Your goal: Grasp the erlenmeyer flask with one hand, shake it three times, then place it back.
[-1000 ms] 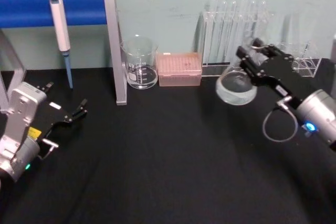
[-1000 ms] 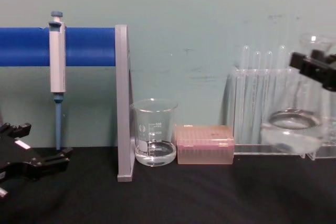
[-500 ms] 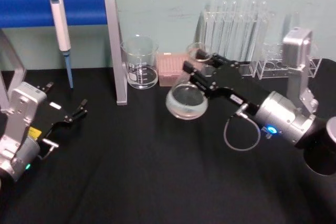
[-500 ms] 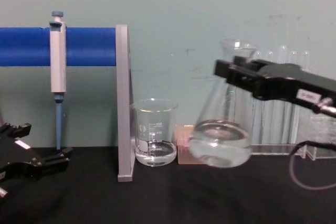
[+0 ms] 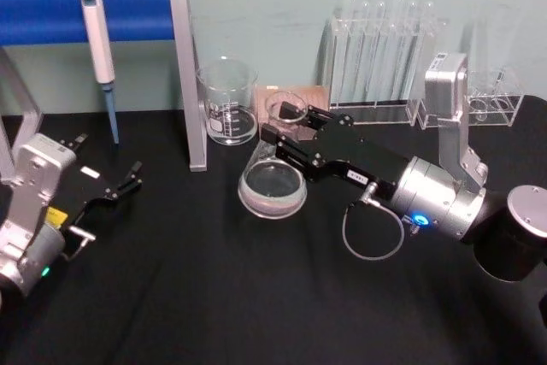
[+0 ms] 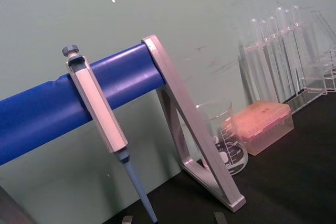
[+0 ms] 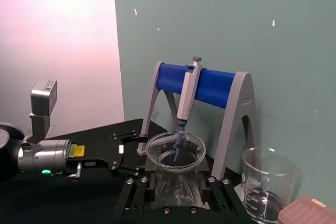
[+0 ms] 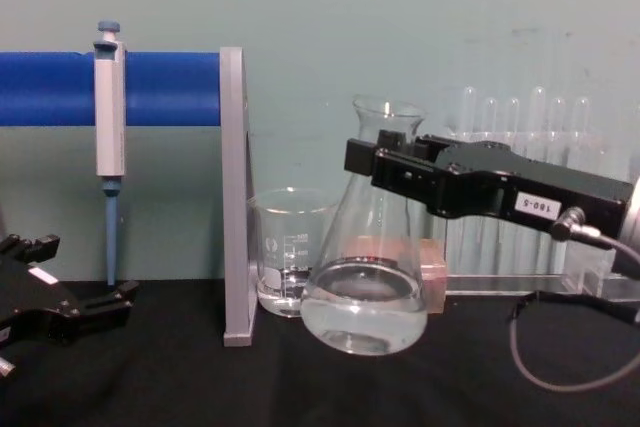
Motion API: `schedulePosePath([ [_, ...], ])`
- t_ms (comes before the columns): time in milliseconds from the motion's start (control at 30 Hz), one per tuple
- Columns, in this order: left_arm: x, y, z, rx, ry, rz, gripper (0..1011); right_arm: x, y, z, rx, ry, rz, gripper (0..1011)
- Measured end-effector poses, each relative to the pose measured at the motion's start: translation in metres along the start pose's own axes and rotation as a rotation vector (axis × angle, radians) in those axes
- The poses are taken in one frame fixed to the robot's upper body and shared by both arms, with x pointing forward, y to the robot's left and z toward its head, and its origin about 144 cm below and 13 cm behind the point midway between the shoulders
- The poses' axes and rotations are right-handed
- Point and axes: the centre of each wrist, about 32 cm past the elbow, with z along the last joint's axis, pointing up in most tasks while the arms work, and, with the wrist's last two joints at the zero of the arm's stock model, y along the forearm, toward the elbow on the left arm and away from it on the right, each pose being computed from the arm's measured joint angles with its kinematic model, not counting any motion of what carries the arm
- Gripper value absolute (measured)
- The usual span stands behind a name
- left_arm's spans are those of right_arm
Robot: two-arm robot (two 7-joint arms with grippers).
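The erlenmeyer flask [image 5: 272, 187] is clear glass with a little clear liquid in its wide base. It is held nearly upright in front of the beaker, about midway across the table. My right gripper [image 5: 286, 132] is shut on its narrow neck just below the flared rim. In the chest view the flask [image 8: 365, 292] shows large, with the right gripper [image 8: 386, 169] across its neck and a white numbered label on the arm. Its base is clear of the black table. The right wrist view looks down on the flask's rim [image 7: 176, 149]. My left gripper [image 5: 120, 185] rests open at the left.
A glass beaker [image 5: 227, 102] stands behind the flask beside a grey stand [image 5: 188, 74] with a blue bar that holds a pipette [image 5: 96, 27]. A pink tip box [image 5: 299, 96] and a rack of test tubes [image 5: 380, 49] line the back wall.
My right gripper has swung the flask leftward and lower, from beside the test tube rack to in front of the beaker. The left arm has not moved.
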Motion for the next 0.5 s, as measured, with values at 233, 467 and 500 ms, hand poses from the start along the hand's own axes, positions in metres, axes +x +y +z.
schedulePosePath([
  [233,0.0000,0.0000,0.0000,0.000,0.000,0.000,1001,0.0025,-0.0017,-0.0029,-0.012,0.006,0.016,450],
  [467,0.0000,0.0000,0.0000,0.000,0.000,0.000,1001,0.0067,-0.0033,-0.0070,-0.033,0.003,0.038,450],
  [500,0.0000,0.0000,0.0000,0.000,0.000,0.000,1001,0.0078,-0.0035,-0.0084,-0.040,0.003,0.044,450],
])
